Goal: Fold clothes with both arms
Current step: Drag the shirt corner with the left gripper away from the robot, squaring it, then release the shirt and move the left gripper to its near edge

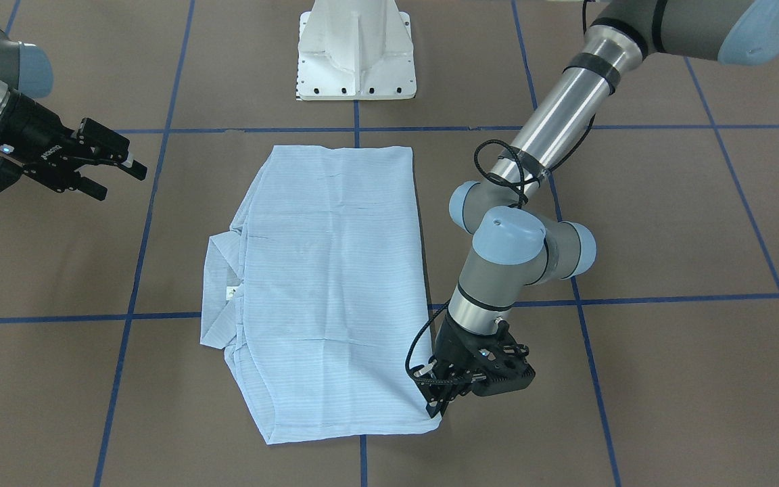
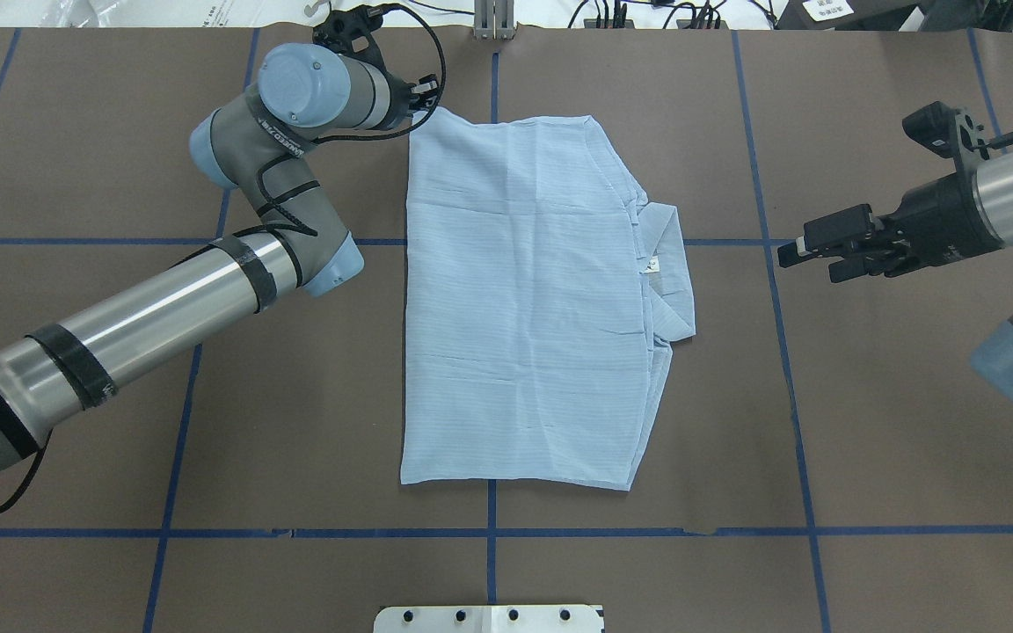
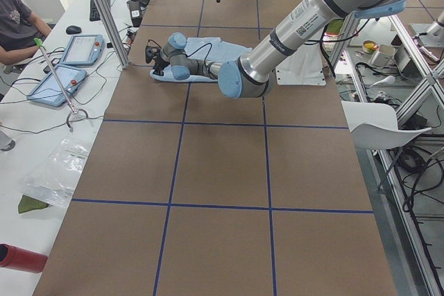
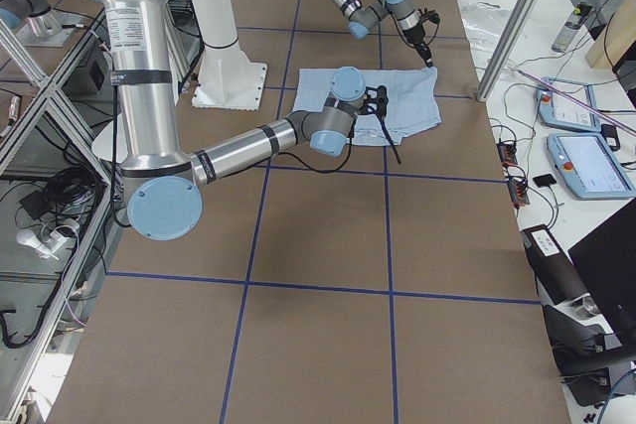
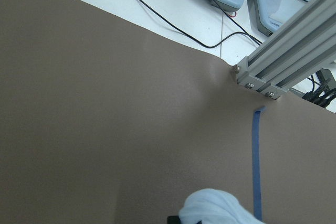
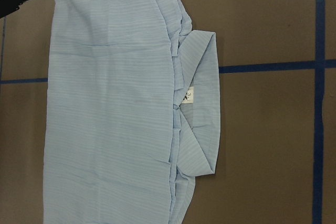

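While the brown table [image 2: 911,440], ruled into squares by blue tape lines [image 2: 788,369], fills the overhead view, the left arm [image 2: 163,308] enters from 8 o'clock and bends up toward 11. The right arm [image 2: 1008,198] enters from 3 o'clock. The pale blue striped shirt [image 2: 524,308] lies at the table's centre, folded flat into a tall rectangle with its long edges running from 12 to 6 o'clock. The white pedestal base [image 1: 356,61] stands just beyond the shirt's 6 o'clock edge in that same view.

The left gripper [image 1: 440,406] points down at the shirt's 11 o'clock corner, and its wrist camera shows a small bunch of pale blue cloth [image 5: 212,208] pinched at the fingertips, so its jaws are closed on that corner. The right gripper [image 1: 119,181] hangs above bare table at 3 o'clock, well apart from the cloth. Its fingers are spread and hold nothing.

The collar [image 2: 674,272] juts out from the shirt's 3 o'clock edge, with the small white neck label [image 2: 652,263] on its inner side.
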`<control>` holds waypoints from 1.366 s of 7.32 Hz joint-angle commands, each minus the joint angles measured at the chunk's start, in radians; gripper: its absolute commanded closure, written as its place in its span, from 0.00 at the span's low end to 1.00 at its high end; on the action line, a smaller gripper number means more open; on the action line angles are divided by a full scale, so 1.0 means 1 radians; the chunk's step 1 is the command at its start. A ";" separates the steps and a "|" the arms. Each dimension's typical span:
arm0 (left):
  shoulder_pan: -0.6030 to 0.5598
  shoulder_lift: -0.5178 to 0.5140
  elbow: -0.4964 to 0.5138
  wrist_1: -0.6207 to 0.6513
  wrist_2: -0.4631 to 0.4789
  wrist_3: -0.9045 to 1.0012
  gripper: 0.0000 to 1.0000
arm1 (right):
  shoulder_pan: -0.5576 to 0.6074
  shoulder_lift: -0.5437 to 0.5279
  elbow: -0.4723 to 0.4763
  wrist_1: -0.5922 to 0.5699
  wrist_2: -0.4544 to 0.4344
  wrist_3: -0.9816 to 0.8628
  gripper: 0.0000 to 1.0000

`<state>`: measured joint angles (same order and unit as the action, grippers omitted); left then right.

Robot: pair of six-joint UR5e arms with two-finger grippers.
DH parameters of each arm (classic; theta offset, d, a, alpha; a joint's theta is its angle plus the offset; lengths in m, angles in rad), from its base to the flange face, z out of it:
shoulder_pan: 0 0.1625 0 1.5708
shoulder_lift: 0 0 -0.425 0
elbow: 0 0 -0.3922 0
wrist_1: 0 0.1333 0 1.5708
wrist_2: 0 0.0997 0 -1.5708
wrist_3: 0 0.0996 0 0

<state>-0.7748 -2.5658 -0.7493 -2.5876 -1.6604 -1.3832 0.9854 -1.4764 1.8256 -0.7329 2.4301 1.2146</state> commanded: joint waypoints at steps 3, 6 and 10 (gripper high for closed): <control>-0.004 0.010 -0.167 0.150 0.001 0.029 0.00 | 0.001 -0.013 0.012 0.004 0.004 -0.001 0.00; 0.009 0.250 -0.605 0.393 -0.088 0.018 0.01 | -0.001 -0.028 0.014 0.001 0.015 0.002 0.00; 0.288 0.625 -1.090 0.485 -0.130 -0.341 0.01 | -0.028 -0.047 0.046 0.000 0.023 0.014 0.00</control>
<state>-0.5982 -1.9918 -1.7750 -2.1029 -1.8106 -1.5800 0.9651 -1.5154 1.8630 -0.7330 2.4525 1.2274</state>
